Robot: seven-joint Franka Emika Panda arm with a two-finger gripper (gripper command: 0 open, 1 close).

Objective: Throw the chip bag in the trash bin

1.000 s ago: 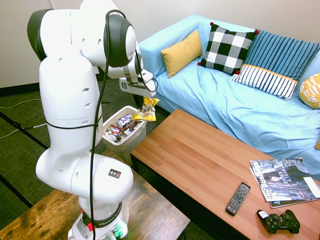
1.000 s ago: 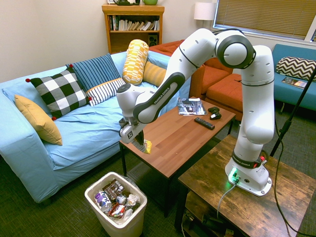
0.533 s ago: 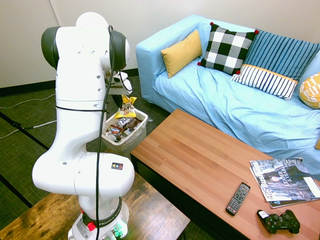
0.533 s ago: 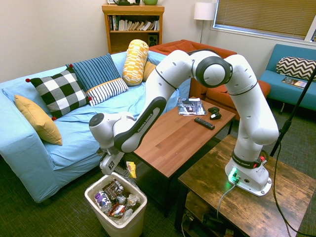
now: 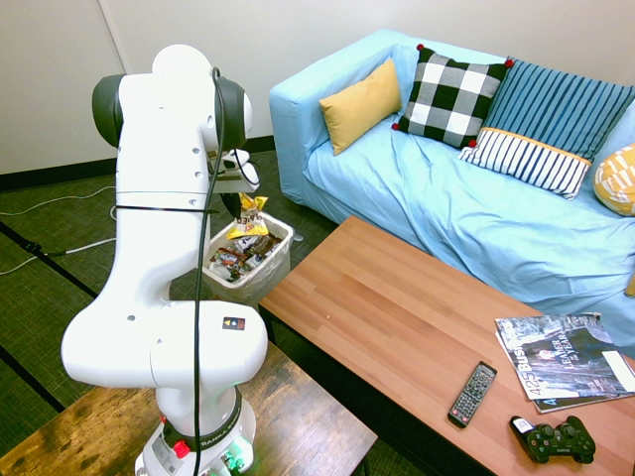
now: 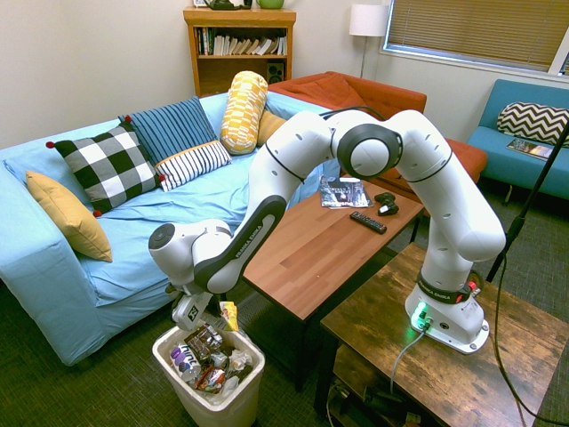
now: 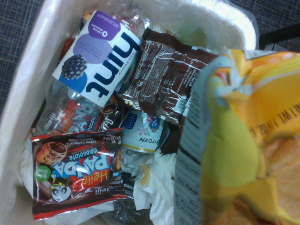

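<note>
- My gripper [image 6: 213,313] pinches the chip bag [image 6: 229,314], hanging just above the bin [image 6: 203,403].
- The bin holds wrappers [image 7: 77,176] and 1 bottle [image 7: 93,70].

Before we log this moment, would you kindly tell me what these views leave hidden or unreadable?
- End effector: its grip on the chip bag is too small to make out in the second exterior view.
- Chip bag print: blurred and cut off by the edge in the wrist view.
- Trash bin: bottom buried under wrappers and the hint bottle.
- Magazine: cut off by the first exterior view's right edge.
</note>
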